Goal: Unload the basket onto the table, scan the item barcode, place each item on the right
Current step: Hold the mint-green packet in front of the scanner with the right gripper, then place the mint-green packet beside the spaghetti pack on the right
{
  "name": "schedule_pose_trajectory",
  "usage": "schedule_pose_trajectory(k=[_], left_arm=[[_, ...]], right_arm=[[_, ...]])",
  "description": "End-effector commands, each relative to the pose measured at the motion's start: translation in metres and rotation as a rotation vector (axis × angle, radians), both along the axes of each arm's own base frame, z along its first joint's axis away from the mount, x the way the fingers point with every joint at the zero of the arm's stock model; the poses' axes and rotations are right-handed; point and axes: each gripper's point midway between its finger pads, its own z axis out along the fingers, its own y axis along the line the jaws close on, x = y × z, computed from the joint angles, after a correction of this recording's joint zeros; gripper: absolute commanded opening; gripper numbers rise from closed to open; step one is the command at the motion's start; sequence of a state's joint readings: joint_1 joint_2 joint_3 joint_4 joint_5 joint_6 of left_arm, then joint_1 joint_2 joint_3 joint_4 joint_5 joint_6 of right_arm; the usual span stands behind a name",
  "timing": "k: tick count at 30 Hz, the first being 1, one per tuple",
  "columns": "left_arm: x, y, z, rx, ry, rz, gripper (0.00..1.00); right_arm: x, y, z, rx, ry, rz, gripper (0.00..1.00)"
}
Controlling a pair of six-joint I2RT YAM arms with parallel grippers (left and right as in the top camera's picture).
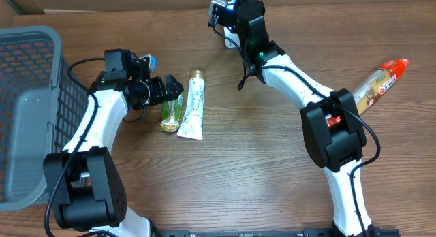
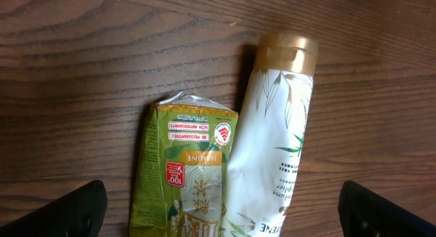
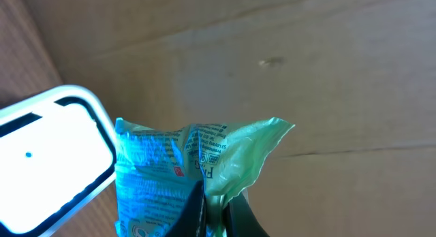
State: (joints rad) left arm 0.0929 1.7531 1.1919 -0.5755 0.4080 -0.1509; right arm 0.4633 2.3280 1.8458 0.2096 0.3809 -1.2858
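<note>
My right gripper (image 3: 216, 203) is shut on a crinkled blue and green packet (image 3: 170, 169), holding it up beside a white scanner (image 3: 54, 155) with a glowing face. Overhead, that gripper (image 1: 228, 9) is at the far edge of the table, above the scanner (image 1: 231, 38). My left gripper (image 2: 225, 220) hangs open over a green tea packet (image 2: 187, 169) and a white tube with a gold cap (image 2: 272, 141), which lie side by side on the wood. Its fingers (image 2: 68, 213) stand wide on either side of both and touch neither.
A grey mesh basket (image 1: 27, 94) fills the left edge of the table. A long orange and brown snack packet (image 1: 378, 84) lies at the right. A cardboard wall stands behind the scanner.
</note>
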Motion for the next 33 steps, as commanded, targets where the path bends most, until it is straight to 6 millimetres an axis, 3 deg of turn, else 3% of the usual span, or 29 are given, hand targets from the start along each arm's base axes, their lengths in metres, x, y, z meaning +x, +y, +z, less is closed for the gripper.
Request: schedule_pose_trajectory(k=[1, 20, 24, 28, 31, 33], left_arm=[[0.004, 0.002, 0.004, 0.005, -0.016, -0.002, 0.99], [0.004, 0.002, 0.004, 0.004, -0.016, -0.003, 1.00], [0.004, 0.002, 0.004, 0.004, -0.016, -0.003, 1.00], [0.004, 0.002, 0.004, 0.004, -0.016, -0.003, 1.00], [0.004, 0.002, 0.004, 0.005, -0.016, -0.002, 0.99], [0.004, 0.002, 0.004, 0.005, -0.016, -0.002, 1.00]], right_arm=[[0.004, -0.009, 0.014, 0.003, -0.018, -0.013, 0.04], [0.005, -0.010, 0.015, 0.010, -0.023, -0.016, 0.04], [0.001, -0.011, 0.044, 0.205, -0.050, -0.044, 0.04], [-0.011, -0.026, 0.090, 0.368, -0.065, -0.078, 0.04], [-0.030, -0.038, 0.120, 0.509, -0.017, -0.109, 0.04], [-0.047, -0.043, 0.127, 0.624, 0.073, -0.117, 0.04]])
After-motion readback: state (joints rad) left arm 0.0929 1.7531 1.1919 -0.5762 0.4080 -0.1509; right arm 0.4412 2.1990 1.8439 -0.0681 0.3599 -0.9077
